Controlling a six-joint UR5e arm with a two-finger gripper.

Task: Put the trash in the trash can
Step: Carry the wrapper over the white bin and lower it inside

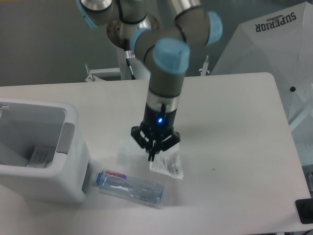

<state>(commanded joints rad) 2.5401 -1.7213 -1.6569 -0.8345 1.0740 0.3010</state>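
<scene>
wrapper (167,164): 1, clear with white labels, at the fingertips | bottle (129,186): 1, blue-capped, lying just below-left of the fingers | trash can (41,149): 1, white, well left of the fingers | paper slip inside can (40,155): 1 | gripper (153,155): 1 | white umbrella (274,54): 1, far upper right

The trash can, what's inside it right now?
Inside the trash can a white printed paper or wrapper piece leans near the bottom. The near wall hides the rest of the floor.
</scene>
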